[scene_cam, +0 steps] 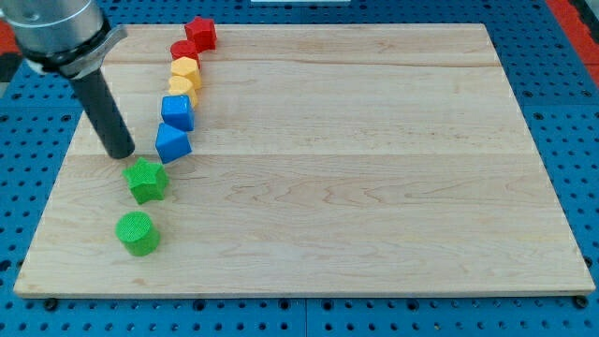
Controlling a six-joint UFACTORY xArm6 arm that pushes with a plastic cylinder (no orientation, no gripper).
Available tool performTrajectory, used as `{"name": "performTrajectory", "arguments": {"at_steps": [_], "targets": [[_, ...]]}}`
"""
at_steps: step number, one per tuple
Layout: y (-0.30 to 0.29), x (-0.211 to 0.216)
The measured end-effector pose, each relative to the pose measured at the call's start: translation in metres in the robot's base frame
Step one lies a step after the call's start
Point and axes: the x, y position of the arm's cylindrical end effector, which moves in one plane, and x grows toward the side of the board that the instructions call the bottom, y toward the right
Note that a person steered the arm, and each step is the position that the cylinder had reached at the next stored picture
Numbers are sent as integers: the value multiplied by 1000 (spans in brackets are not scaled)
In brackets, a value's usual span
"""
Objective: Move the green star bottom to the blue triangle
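The wooden counter (356,187) carries a curving line of blocks near the view's left: red star (201,33), red cylinder (183,51), two yellow blocks (185,69), blue cube (177,111), blue triangle (172,142). The green star (147,180) sits just below the blue triangle, the green cylinder (138,233) lower still. No end effector exists to open or close; my tip (121,153) rests just above-left of the green star.
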Motion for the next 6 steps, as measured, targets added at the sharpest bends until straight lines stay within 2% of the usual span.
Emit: {"name": "performTrajectory", "arguments": {"at_steps": [1, 2, 4, 6], "targets": [[2, 39], [4, 56], [44, 56], [-16, 75]]}}
